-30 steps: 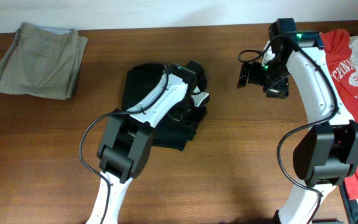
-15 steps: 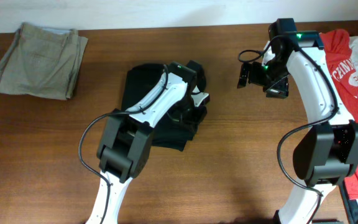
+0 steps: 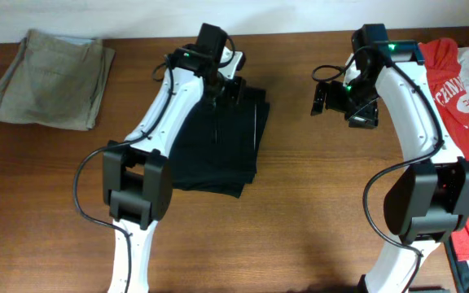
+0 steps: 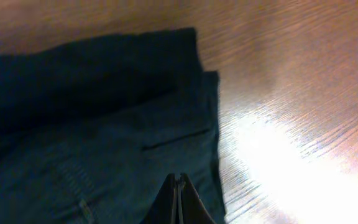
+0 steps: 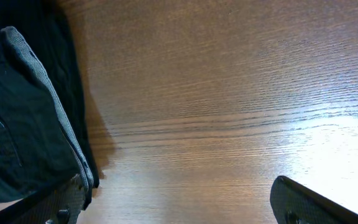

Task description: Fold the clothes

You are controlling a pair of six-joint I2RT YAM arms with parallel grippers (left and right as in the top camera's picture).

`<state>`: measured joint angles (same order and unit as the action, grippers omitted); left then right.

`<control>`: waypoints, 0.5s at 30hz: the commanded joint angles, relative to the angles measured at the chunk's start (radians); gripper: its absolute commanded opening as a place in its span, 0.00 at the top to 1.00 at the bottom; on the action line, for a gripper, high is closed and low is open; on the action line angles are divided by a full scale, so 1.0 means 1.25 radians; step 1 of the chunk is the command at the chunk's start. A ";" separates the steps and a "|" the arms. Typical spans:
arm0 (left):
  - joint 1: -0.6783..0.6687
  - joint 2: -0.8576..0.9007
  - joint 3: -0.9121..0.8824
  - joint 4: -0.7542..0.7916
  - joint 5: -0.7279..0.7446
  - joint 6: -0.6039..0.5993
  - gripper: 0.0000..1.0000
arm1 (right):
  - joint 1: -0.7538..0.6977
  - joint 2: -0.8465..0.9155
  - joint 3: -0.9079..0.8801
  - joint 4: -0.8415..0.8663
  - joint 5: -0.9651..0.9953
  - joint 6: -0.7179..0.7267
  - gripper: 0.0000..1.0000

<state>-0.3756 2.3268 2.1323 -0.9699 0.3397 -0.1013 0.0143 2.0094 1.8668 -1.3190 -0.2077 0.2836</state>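
A black folded garment lies in the middle of the table. My left gripper hovers over its far end, shut and empty. In the left wrist view the closed fingertips sit just above the dark cloth, near its right edge. My right gripper is wide open and empty over bare wood to the right of the garment. In the right wrist view the open jaws frame bare table, with the black garment's edge at the left.
A folded khaki garment lies at the far left corner. A red and white shirt is piled at the right edge, partly off the table. The wooden table runs to a pale wall at the back.
My left arm has lifted off the garment's right side and swung to its far end. The black garment now lies flatter, with uneven edges. The right arm has not moved.
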 commanded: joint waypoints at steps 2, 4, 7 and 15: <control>-0.042 0.074 0.008 0.072 0.000 -0.015 0.99 | -0.001 -0.003 0.001 -0.001 0.007 -0.004 0.01; -0.044 0.110 0.008 0.104 0.001 -0.032 0.99 | -0.001 -0.003 0.001 -0.001 0.007 -0.004 0.01; -0.044 0.154 0.008 0.138 0.006 -0.036 0.99 | -0.001 -0.003 0.001 -0.001 0.007 -0.004 0.01; -0.044 0.182 0.089 0.126 0.081 -0.032 0.99 | -0.001 -0.003 0.001 -0.001 0.007 -0.004 0.01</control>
<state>-0.4332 2.5286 2.1506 -0.7815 0.3660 -0.1368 0.0143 2.0094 1.8660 -1.3193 -0.2077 0.2836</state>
